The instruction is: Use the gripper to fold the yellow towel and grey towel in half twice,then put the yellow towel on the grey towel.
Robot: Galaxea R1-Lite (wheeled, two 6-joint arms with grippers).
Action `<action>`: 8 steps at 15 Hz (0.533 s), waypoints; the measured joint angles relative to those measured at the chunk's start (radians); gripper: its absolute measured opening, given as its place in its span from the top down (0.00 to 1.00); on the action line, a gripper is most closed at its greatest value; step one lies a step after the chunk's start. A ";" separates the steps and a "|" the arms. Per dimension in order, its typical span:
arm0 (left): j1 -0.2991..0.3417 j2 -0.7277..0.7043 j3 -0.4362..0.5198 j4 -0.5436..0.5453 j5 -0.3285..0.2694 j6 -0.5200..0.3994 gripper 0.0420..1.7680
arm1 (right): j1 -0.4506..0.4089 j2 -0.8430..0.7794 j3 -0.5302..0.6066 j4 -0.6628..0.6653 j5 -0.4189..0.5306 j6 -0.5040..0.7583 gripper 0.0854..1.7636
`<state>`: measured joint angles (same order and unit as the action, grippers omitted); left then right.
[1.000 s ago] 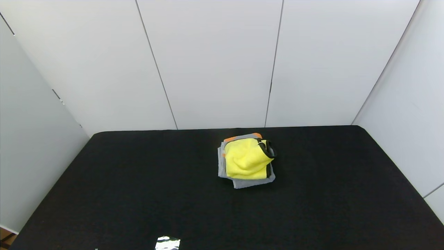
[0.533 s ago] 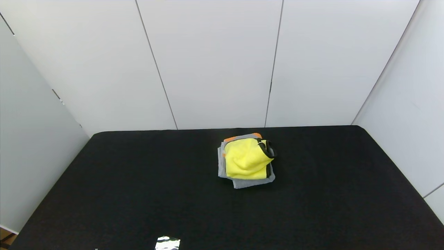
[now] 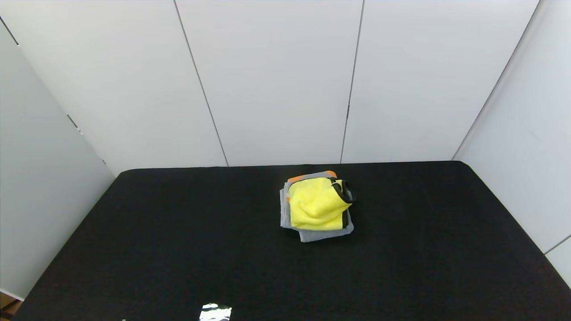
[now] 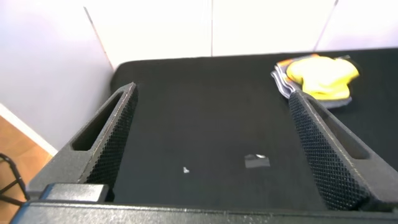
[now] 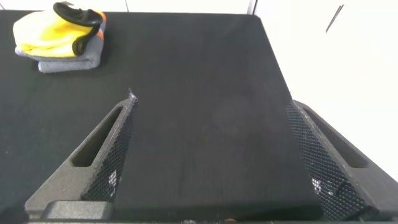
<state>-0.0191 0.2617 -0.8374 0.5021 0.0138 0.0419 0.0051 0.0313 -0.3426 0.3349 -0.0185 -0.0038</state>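
A bright yellow fluffy microfibre towel (image 3: 317,203) with a thin dark edge trim lies folded on top of a folded grey terry towel (image 3: 312,235), whose orange patch shows at the far edge of the stack. The stack rests on a black cloth-covered table (image 3: 178,232), a little right of the table's middle and nearer its far edge, close to the white panelled wall (image 3: 276,80). The grey towel sticks out from under the yellow towel on the left side and along the near edge. A dark loop of the yellow towel's trim curls up at the stack's far right corner.

The left gripper (image 4: 211,155) hovers over the near left part of the table, well apart from the stack, its two black mesh-textured fingers (image 4: 115,134) spread wide with nothing between them. The right gripper (image 5: 208,158) hovers over the near right part of the table, also well apart from the stack, fingers (image 5: 109,152) likewise spread and empty. A small shiny scrap (image 3: 215,312) lies on the table near its front edge.
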 joint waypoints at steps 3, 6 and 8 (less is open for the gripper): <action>0.009 -0.075 0.076 -0.004 -0.034 0.009 0.03 | -0.001 -0.024 0.011 -0.006 -0.005 -0.001 0.03; 0.015 -0.165 0.160 -0.018 -0.076 0.008 0.03 | -0.001 -0.029 0.026 -0.018 -0.018 0.000 0.03; 0.016 -0.216 0.224 -0.064 -0.097 0.008 0.03 | -0.001 -0.030 0.036 -0.033 -0.022 0.000 0.03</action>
<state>-0.0036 0.0462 -0.6132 0.4379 -0.0834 0.0500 0.0038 0.0017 -0.3064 0.3017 -0.0404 -0.0043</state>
